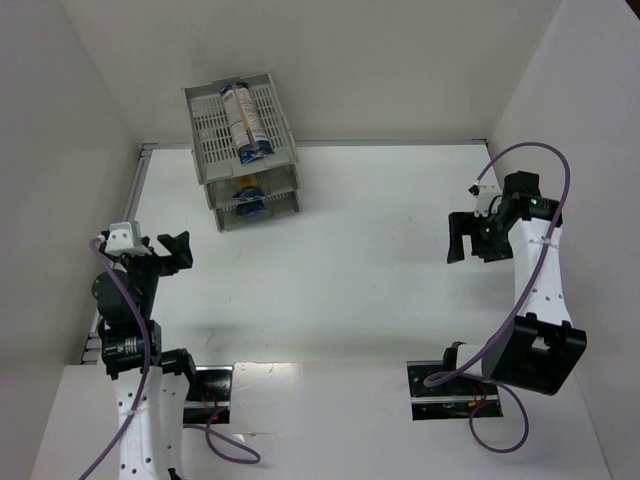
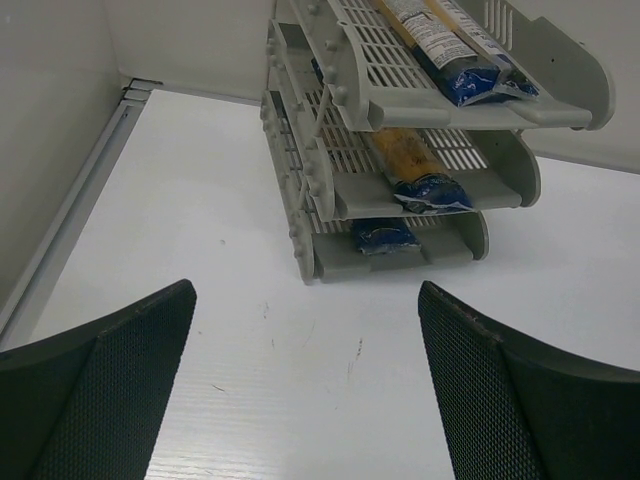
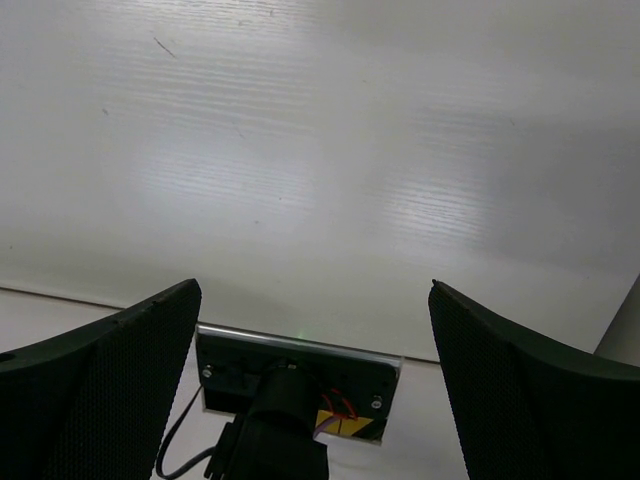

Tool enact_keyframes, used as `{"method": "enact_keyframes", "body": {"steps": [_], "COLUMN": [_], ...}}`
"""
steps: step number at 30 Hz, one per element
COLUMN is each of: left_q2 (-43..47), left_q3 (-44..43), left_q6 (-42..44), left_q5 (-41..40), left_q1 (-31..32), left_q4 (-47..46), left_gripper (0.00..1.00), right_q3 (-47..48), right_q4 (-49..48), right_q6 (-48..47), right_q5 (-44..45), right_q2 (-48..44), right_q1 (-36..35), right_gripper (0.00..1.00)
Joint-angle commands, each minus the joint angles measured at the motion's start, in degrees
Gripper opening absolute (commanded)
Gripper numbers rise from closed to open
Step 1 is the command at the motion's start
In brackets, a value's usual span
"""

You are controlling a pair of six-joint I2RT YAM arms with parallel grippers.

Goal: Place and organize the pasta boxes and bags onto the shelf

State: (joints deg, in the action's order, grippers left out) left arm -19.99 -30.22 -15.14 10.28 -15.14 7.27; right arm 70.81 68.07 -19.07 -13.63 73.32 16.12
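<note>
Left hand [image 2: 305, 300] and right hand [image 3: 315, 295] are held spread wide, grasping nothing, above the white worktop [image 1: 350, 270]. At its far-left corner, enclosed by white walls [image 1: 350, 60], the grey shelf [image 2: 330, 195] is stacked: top packet [image 2: 450, 50], middle packet [image 2: 415, 165], bottom packet [image 2: 385, 237], one per tier

1. The shelf [image 2: 560, 95] runs off the upper edge of the left wrist view, and the far end of the top packet [image 2: 450, 55] goes with it.
2. The bottom packet [image 2: 385, 237] shows only its dark blue end (the rest lies under the tray above).
3. The label print on the top packet is too small to read.
4. The left gripper [image 2: 305, 288] and the right gripper [image 3: 315, 287] each have their fingers cut off by the lower edge of their own wrist view.
</note>
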Motion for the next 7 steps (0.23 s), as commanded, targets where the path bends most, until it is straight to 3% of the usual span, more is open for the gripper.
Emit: {"method": "enact_keyframes", "body": {"steps": [1, 7], "left_q2": [0.7, 0.7], "left_q3": [0.2, 0.2], "left_q6": [0.5, 0.5], "left_q5": [-0.4, 0.2], "left_q1": [0.5, 0.5], "left_q4": [-2.3, -2.3], "left_gripper": [0.99, 0.99], "right_q3": [-0.4, -0.4], "right_q4": [-2.3, -2.3], "right_q6": [0.8, 0.3], "right_q5": [-0.7, -1.8], "right_q2": [-2.1, -3.8], "right_q1": [-0.3, -0.3], "right_gripper": [1.00, 1.00]}}
